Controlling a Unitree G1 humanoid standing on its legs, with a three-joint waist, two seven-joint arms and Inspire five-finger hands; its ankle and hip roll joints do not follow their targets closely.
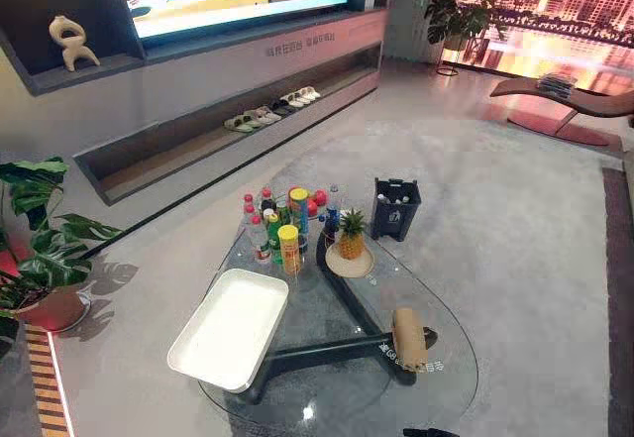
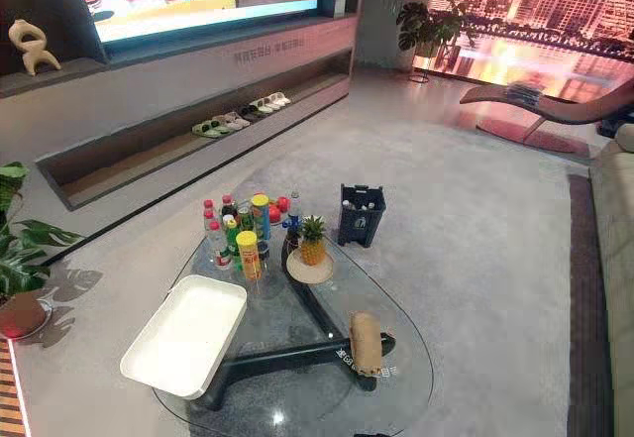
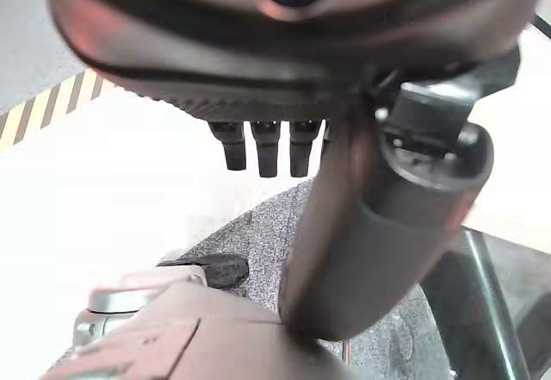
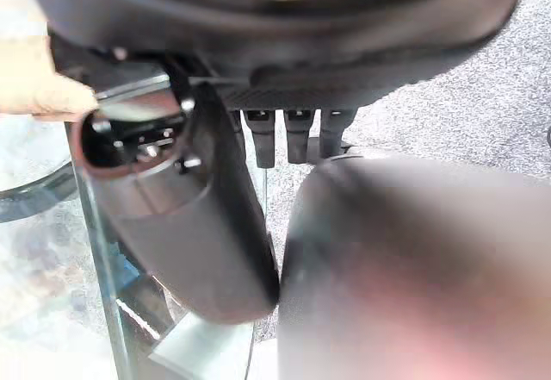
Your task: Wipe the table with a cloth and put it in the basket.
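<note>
Cloth (image 1: 408, 338), rolled into a tan bundle, lies by the near right edge of the glass table (image 1: 327, 392). The white basket (image 1: 228, 328) sits at the left edge, well apart from it. Bottles (image 1: 282, 224) and a pineapple (image 1: 351, 236) crowd the far edge. The left hand (image 3: 387, 225) and the right hand (image 4: 172, 216) hang with fingers straight, holding nothing.

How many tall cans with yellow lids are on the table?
2. The front can stands near the white tray; the back can stands just behind it, among the bottles. Bottles may hide more.
</note>
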